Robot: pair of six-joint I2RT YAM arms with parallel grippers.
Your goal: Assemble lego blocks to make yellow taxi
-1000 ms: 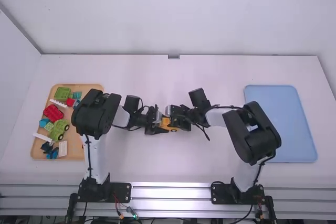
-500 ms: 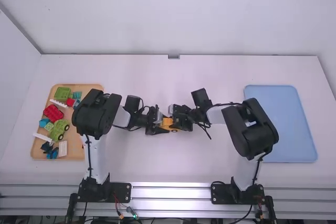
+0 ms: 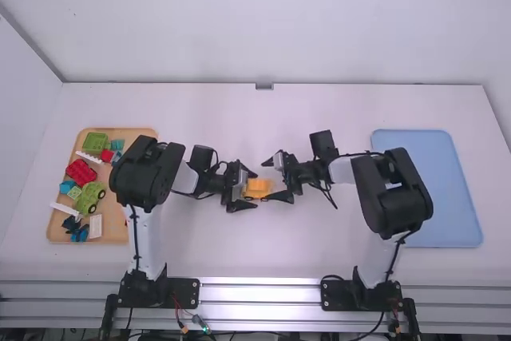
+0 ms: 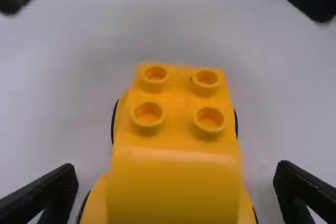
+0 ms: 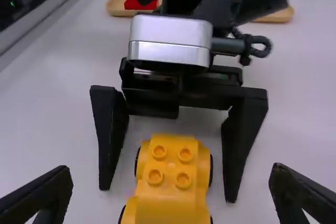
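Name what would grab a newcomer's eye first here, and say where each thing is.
Most likely the bright yellow car with four studs in front, at mid-table between the open fingers of the left gripper and the right gripper. Next, the wooden tray of red, green, blue and white pieces at the table's left side, and the large pale blue tray at its right.

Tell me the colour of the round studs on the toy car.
The round plastic studs are orange-yellow, seen best in the left wrist view.
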